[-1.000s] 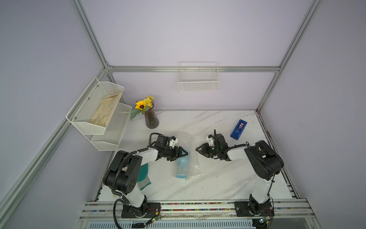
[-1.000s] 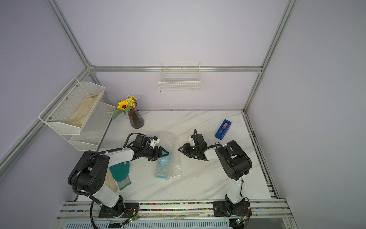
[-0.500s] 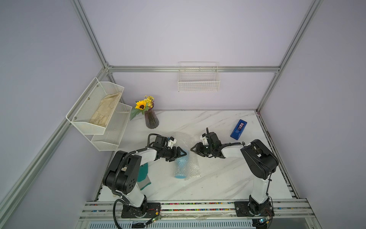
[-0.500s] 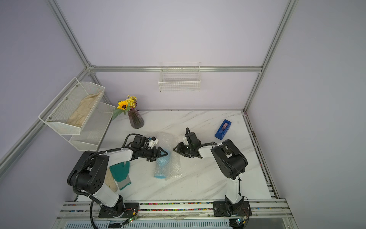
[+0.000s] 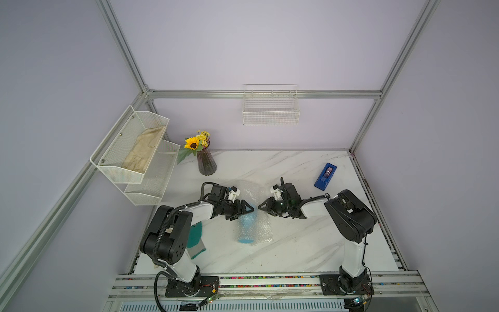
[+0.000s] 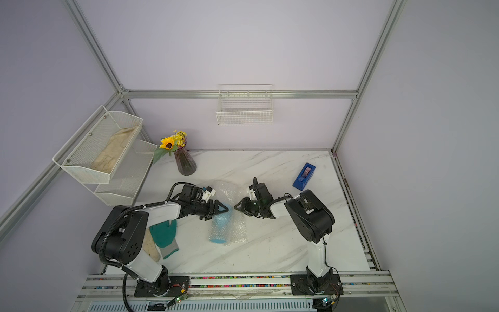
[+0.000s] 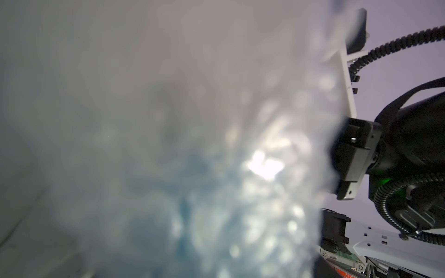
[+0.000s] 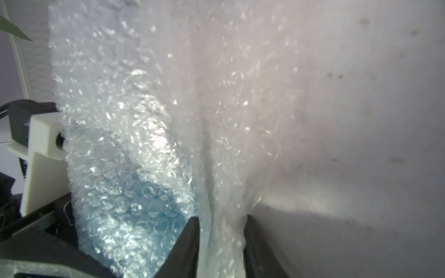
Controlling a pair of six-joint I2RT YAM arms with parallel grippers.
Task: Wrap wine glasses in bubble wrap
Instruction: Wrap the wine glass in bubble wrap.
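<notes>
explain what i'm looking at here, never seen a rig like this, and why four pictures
Two robot arms stand at the near edge of a marble table, each ending in a two-fingered tool. Two pictures come from a twin camera overhead and look nearly alike; the other two come from cameras on the arms' wrists. On the table: a light-blue goblet lying on its side, partly wrapped in bubble wrap, a dark vase with a sunflower, a blue tape dispenser and a green glove. The right tool pinches a fold of the bubble wrap. The left tool sits at the goblet's far end; whether it grips is unclear.
</notes>
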